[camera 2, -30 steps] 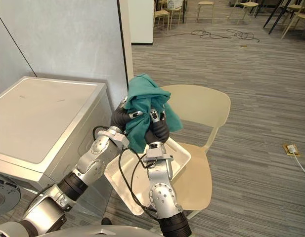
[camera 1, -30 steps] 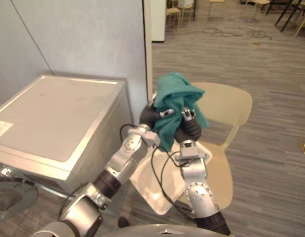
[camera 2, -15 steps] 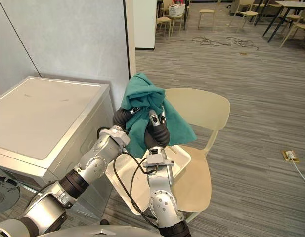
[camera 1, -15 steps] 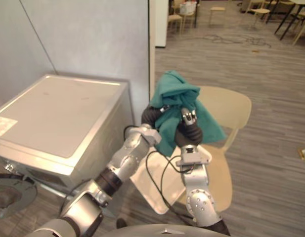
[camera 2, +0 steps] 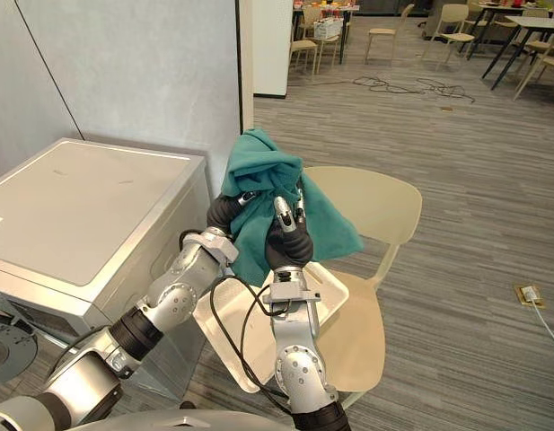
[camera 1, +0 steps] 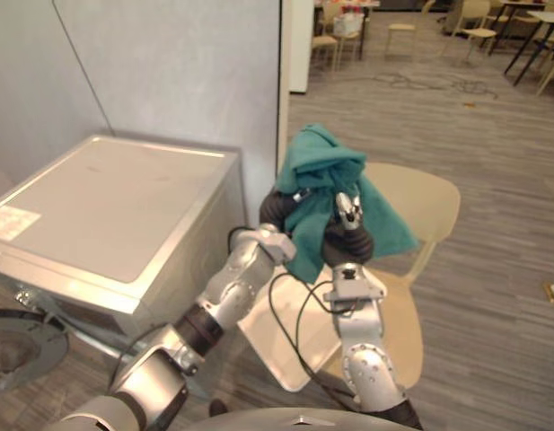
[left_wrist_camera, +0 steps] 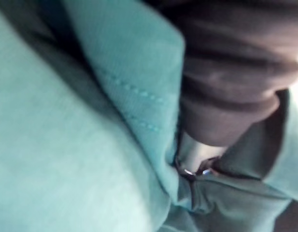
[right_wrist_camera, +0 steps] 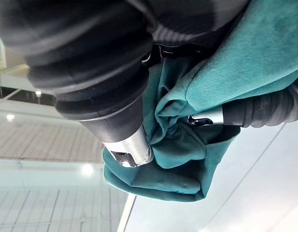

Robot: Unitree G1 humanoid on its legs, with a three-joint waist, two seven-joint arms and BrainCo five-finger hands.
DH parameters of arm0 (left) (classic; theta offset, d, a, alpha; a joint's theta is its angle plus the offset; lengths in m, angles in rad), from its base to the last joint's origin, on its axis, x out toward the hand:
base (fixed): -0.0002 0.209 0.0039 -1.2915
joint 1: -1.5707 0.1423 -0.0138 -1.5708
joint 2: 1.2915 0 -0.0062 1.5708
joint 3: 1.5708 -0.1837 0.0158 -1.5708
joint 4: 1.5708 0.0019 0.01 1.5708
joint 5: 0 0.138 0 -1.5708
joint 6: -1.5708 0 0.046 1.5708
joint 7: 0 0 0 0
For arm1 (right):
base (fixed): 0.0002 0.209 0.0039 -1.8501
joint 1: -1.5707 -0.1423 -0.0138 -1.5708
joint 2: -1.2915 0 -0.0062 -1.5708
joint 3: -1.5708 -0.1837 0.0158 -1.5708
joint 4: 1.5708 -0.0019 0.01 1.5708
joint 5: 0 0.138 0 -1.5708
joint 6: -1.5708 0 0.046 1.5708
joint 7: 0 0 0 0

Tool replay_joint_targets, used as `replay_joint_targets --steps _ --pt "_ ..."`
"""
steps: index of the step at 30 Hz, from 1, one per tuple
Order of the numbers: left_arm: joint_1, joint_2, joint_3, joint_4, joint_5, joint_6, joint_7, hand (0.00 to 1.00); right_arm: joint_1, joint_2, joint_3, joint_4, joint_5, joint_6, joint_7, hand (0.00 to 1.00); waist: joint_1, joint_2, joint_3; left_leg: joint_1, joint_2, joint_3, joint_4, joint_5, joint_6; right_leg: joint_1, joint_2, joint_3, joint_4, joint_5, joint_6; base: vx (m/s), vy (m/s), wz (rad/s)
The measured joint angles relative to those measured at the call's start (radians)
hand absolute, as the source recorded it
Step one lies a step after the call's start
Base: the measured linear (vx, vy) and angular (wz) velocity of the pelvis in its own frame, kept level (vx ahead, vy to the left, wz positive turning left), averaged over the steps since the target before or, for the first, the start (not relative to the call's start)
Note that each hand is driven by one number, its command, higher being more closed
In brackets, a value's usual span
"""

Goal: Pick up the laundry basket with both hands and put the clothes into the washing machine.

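Observation:
A teal cloth is bunched up high between my two hands, above a white laundry basket that lies on a beige chair. My left hand comes in from the left with its fingers curled into the cloth, and one of its fingers pinches a fold. My right hand is close beside it, its fingers standing straight up against the cloth. A flap of cloth hangs down to the right, behind the right hand. Teal fabric lies right against the left wrist camera.
A silver-grey washing machine stands at the left against a pale wall, with its round door swung open at the lower left. Wooden floor stretches to the right. Chairs and tables stand far back in the room.
The right hand's fingers have straightened up against the cloth. A flap of the cloth has fallen open to the right. The left hand has curled tighter into the cloth.

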Motion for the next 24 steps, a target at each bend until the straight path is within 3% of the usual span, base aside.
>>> replay_joint_targets --steps 15,17,20,24 --pt "0.007 -0.019 0.055 -0.106 0.039 0.038 -0.021 1.00 0.042 -0.015 -0.110 -0.116 -0.080 0.074 0.034 0.00 0.005 -0.005 0.001 0.018 0.002 0.008 -0.001 -0.009 0.000 -0.001 0.000 0.022 0.014 -0.004 0.001 -0.03 0.005 -0.03" --pt "0.023 -0.019 0.123 -0.141 0.043 0.038 -0.029 1.00 0.050 0.009 -0.183 -0.116 -0.080 0.076 0.019 0.00 0.004 -0.006 0.002 0.018 0.002 0.017 -0.001 -0.010 0.001 -0.009 -0.001 0.029 0.018 -0.003 0.000 -0.02 0.013 -0.14" --pt "0.062 0.022 0.292 -0.248 0.043 -0.012 -0.026 1.00 0.099 0.028 -0.391 -0.103 -0.078 0.021 -0.028 0.00 0.004 -0.009 0.004 0.025 0.002 0.029 -0.001 -0.013 0.000 -0.010 -0.003 0.041 0.019 -0.002 -0.001 -0.01 0.009 -0.11" --pt "0.070 0.092 0.448 -0.302 0.043 -0.067 -0.009 1.00 0.132 0.007 -0.457 -0.097 -0.077 -0.008 -0.054 0.00 -0.001 -0.007 0.002 0.045 0.007 0.055 -0.002 -0.020 -0.011 -0.010 -0.003 0.062 0.018 0.001 -0.006 0.00 -0.002 -0.22"
